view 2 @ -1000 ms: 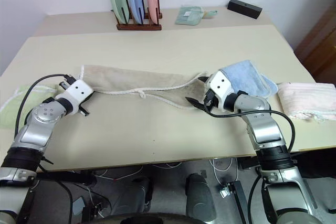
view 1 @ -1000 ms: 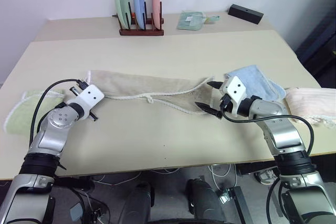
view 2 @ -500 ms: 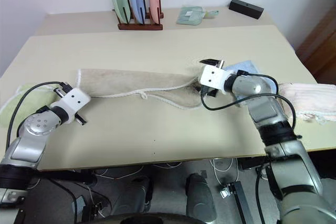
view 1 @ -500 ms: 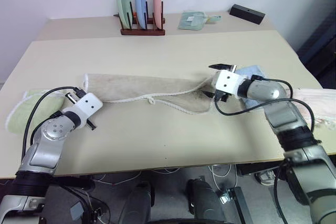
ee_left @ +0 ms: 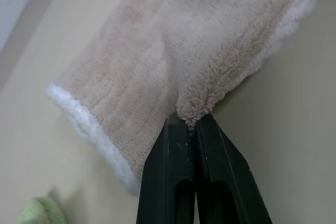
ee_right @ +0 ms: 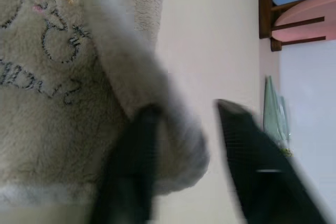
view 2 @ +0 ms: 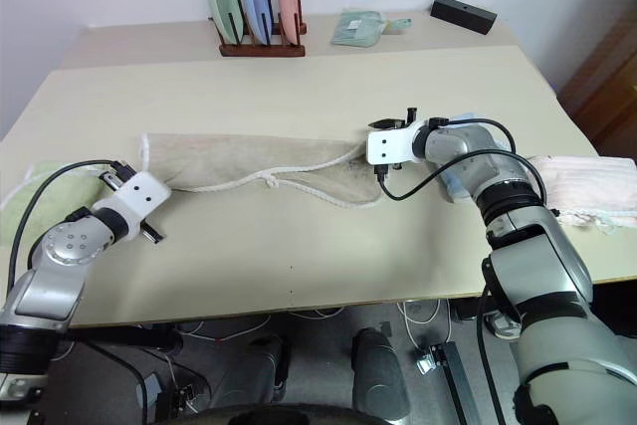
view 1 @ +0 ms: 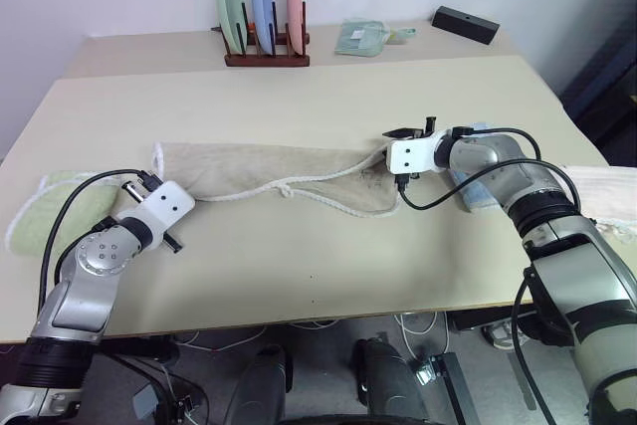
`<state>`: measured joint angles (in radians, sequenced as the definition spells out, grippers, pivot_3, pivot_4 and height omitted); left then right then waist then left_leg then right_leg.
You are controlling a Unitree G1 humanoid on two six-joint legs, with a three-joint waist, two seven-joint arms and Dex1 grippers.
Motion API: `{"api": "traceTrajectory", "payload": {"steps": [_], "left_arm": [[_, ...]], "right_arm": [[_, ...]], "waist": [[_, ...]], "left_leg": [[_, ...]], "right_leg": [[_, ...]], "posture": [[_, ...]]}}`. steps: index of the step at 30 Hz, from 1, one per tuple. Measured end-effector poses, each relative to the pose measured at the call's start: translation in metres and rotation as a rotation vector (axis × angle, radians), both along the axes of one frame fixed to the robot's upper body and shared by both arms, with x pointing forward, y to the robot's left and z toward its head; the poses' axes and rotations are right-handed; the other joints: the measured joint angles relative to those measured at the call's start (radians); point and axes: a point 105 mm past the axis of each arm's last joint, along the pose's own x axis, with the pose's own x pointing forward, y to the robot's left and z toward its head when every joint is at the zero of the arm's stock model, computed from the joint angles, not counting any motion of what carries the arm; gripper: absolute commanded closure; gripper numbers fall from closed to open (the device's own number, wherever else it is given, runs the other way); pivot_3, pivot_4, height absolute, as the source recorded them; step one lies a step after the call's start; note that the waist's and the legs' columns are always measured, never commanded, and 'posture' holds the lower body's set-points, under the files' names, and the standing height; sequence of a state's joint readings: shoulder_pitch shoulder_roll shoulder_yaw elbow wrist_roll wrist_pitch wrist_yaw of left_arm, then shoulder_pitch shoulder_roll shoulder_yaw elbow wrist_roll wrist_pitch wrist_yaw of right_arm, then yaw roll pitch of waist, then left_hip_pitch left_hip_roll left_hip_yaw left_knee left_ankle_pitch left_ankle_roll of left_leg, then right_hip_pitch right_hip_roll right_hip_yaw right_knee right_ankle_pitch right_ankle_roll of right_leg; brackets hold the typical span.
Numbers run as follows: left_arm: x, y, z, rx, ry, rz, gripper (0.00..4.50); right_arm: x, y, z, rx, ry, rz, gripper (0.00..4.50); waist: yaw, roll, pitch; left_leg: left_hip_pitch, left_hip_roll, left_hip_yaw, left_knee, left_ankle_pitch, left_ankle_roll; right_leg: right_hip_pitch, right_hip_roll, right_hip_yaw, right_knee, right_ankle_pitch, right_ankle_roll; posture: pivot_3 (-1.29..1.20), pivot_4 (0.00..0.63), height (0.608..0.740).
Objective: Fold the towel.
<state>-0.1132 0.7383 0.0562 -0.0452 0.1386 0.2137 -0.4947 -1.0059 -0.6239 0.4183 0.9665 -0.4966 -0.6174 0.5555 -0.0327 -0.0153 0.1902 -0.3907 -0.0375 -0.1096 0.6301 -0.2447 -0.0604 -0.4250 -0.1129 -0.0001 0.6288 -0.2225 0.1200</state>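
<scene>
Looking along your right gripper [ee_right: 181,129], blur smears the fingers; they stand apart with the towel's [view 1: 269,168] edge bunched between them, and you cannot tell if they grip it. Your left gripper [ee_left: 190,124] is pressed fully closed, pinching the towel's other end at the fingertips.

The towel [ee_left: 210,40] was thick, fuzzy beige terry cloth with a white corded edge and dark stitched embroidery; the worktop [view 1: 328,246] looked smooth, matt and cream-coloured; the left gripper [ee_left: 190,129] had black, smooth plastic-looking fingers; the plates [view 1: 261,2] looked smooth and faintly glossy in a dark wooden rack [view 1: 267,57]
</scene>
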Motion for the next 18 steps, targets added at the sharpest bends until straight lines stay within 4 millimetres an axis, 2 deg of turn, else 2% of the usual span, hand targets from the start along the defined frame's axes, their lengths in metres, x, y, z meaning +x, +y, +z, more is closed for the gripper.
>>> {"api": "traceTrajectory", "payload": {"steps": [4,8,10,14,18], "left_arm": [[0.000,-0.002,0.003,-0.057,0.013,-0.007,4.50],[0.016,-0.003,0.031,-0.128,-0.056,-0.009,4.50],[0.034,-0.004,0.056,-0.174,-0.121,-0.007,4.50],[0.073,-0.002,0.131,-0.251,-0.342,0.025,4.50],[0.093,0.008,0.208,-0.331,-0.579,0.091,4.50]], "right_arm": [[-0.002,-0.002,0.003,-0.001,-0.008,0.014,4.45],[0.001,-0.006,0.014,0.006,-0.031,0.000,4.45],[0.006,-0.004,0.034,0.020,-0.085,-0.009,4.45],[0.021,-0.005,0.106,0.073,-0.311,-0.073,4.45],[0.023,-0.011,0.169,0.112,-0.521,-0.125,4.45]], "waist": [[-0.008,0.000,0.000],[-0.010,0.001,0.001],[-0.009,0.000,0.002],[-0.010,0.000,0.002],[-0.012,-0.001,0.002]], "left_leg": [[0.000,0.000,0.000,0.000,0.000,0.000],[0.000,0.000,0.000,0.000,0.000,0.000],[0.000,0.000,-0.001,0.001,0.001,-0.001],[-0.001,-0.001,-0.001,0.001,0.001,-0.002],[-0.004,-0.001,0.000,0.000,0.001,-0.002]], "right_leg": [[0.000,0.000,0.000,0.000,0.000,0.000],[0.000,0.000,0.000,0.001,0.000,0.000],[0.000,0.000,0.000,0.001,0.000,0.000],[-0.002,0.000,0.000,0.001,0.000,0.000],[-0.004,0.000,0.000,-0.001,0.000,0.000]], "posture": [[0.00,0.150,0.740],[0.00,0.150,0.740],[0.00,0.150,0.740],[0.00,0.150,0.740],[0.00,0.150,0.740]]}}
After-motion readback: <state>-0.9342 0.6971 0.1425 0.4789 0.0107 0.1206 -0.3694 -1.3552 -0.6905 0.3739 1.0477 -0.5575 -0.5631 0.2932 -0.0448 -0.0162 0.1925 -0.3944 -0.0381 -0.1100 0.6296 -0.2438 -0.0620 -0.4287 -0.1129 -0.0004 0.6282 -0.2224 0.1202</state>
